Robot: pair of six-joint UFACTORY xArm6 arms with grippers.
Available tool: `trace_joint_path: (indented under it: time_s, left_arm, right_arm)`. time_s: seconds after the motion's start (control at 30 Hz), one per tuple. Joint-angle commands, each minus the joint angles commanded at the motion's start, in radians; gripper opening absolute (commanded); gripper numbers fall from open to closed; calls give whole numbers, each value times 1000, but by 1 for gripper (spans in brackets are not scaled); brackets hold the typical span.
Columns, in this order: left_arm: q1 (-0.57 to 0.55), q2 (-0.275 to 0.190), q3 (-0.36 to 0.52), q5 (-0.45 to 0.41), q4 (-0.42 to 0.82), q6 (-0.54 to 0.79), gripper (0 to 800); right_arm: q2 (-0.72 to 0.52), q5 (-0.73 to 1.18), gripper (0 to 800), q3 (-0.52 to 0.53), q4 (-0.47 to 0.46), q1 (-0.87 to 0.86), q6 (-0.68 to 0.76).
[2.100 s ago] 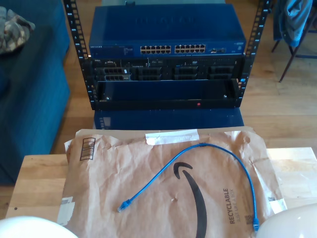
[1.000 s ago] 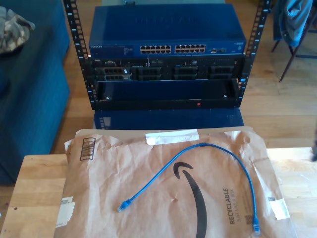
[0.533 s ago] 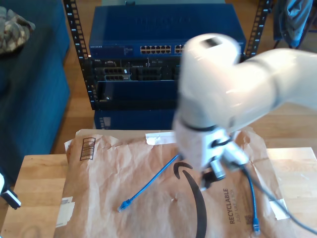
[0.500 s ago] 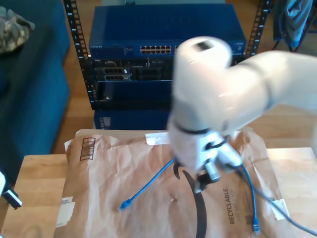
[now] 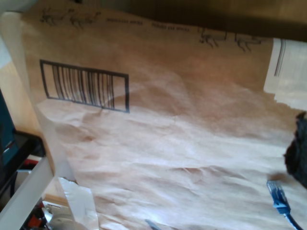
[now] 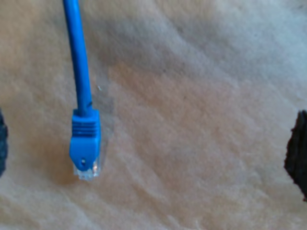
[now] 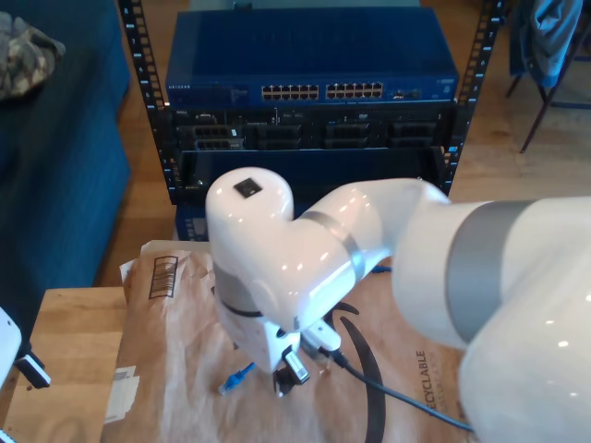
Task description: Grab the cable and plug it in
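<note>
One plug (image 6: 85, 155) of the blue cable (image 6: 79, 62) lies flat on the brown paper mailer (image 7: 175, 341), towards the exterior view's near left, between the two dark fingertips (image 6: 296, 153) of my second hand (image 7: 288, 377), which is spread wide and grasping nothing. My first hand is open and holds nothing. Behind the wooden surface (image 7: 65, 355) stands the rack (image 7: 314, 138) with its blue switch (image 7: 314, 55).
</note>
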Motion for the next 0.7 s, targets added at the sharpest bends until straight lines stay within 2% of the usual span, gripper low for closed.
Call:
trace_joint_path:
  time_s: [0.7]
  left_arm:
    - [-2,8,11,-11,0,0,800]
  right_arm:
    - [37,-61,793,0,-2,2,35]
